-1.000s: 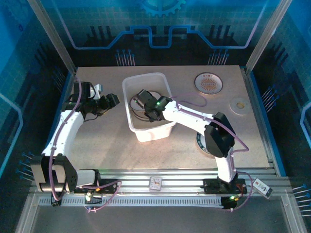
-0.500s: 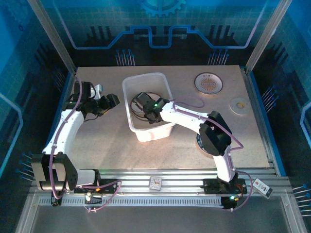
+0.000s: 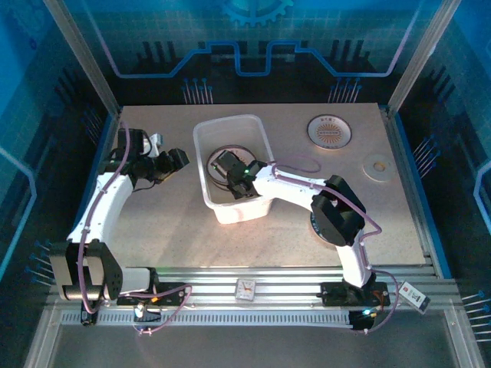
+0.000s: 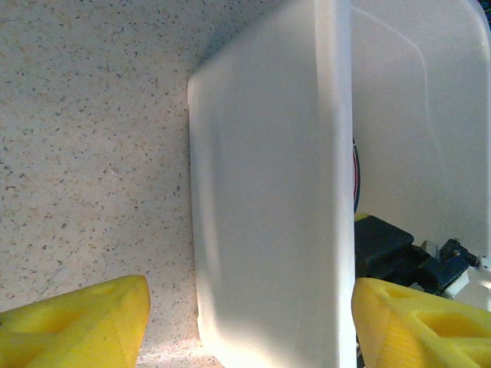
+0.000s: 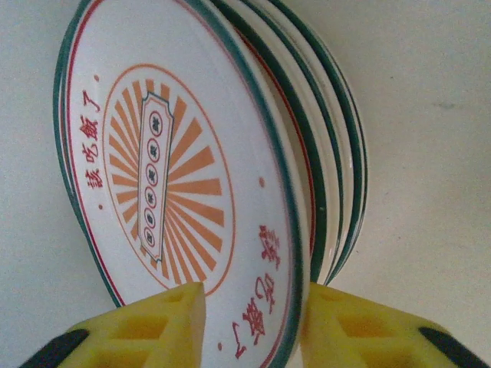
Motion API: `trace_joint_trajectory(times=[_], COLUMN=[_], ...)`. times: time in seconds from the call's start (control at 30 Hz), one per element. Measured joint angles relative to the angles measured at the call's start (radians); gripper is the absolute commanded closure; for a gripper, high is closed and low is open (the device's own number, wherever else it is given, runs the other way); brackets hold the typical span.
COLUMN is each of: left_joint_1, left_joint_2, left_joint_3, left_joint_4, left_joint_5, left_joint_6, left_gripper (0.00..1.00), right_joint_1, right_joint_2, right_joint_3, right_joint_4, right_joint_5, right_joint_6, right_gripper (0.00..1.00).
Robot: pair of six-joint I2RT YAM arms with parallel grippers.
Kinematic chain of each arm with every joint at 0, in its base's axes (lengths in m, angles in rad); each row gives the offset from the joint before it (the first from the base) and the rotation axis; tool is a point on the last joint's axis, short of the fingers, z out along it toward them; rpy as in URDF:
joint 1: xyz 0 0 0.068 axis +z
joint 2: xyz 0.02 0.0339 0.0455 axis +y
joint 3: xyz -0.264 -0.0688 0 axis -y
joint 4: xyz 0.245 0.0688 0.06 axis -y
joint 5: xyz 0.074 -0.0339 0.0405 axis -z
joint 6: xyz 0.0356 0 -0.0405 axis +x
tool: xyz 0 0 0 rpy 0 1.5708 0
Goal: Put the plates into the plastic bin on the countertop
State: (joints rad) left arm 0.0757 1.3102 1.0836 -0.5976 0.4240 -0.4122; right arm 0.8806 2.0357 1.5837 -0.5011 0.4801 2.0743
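The right gripper (image 5: pixel 253 297) reaches down inside the plastic bin (image 3: pixel 230 121), its yellow fingers (image 5: pixel 138 326) set either side of the rim of the top plate (image 5: pixel 176 176), a white one with an orange sunburst and a green edge. That plate lies on a slightly fanned stack of like plates (image 5: pixel 341 161) on the bin floor, so this looks like the moment of setting it down. The pads are letting go of the rim. Gripping by the edge makes sense, since a flat plate offers little else to hold. The left gripper (image 4: pixel 252 290) waits just left of the bin with its fingers spread wide and nothing between them, the bin's outer wall before it, perhaps ready to steady the tub. On the countertop (image 3: pixel 169 222) another sunburst plate (image 3: pixel 330 130) sits far right, a pale plate (image 3: pixel 376 165) nearer the right edge, and one more is partly hidden under the right arm's elbow, so work remains
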Motion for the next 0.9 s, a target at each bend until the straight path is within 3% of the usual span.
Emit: trace_joint_trajectory(times=[0.23, 0.47, 0.7, 0.9], left_joint_1=[0.0, 0.0, 0.0, -0.016], left_joint_2=[0.0, -0.016, -0.068, -0.112], left_joint_3=[0.0, 0.0, 0.0, 0.0], left_joint_4=[0.0, 0.0, -0.01, -0.021], left_joint_5=[0.0, -0.001, -0.018, -0.057], left_joint_6=[-0.001, -0.018, -0.05, -0.077], left_gripper=[0.29, 0.29, 0.29, 0.29], right_joint_1=[0.0, 0.003, 0.014, 0.023], right_joint_2=[0.0, -0.036, -0.116, -0.211], right_joint_3=[-0.027, -0.078, -0.114, -0.162], right_joint_4=[0.05, 0.088, 0.13, 0.187], right_joint_5=[-0.009, -0.005, 0.017, 0.036], right_joint_6=[-0.042, -0.083, -0.211, -0.378], right_gripper=[0.27, 0.1, 0.01, 0.0])
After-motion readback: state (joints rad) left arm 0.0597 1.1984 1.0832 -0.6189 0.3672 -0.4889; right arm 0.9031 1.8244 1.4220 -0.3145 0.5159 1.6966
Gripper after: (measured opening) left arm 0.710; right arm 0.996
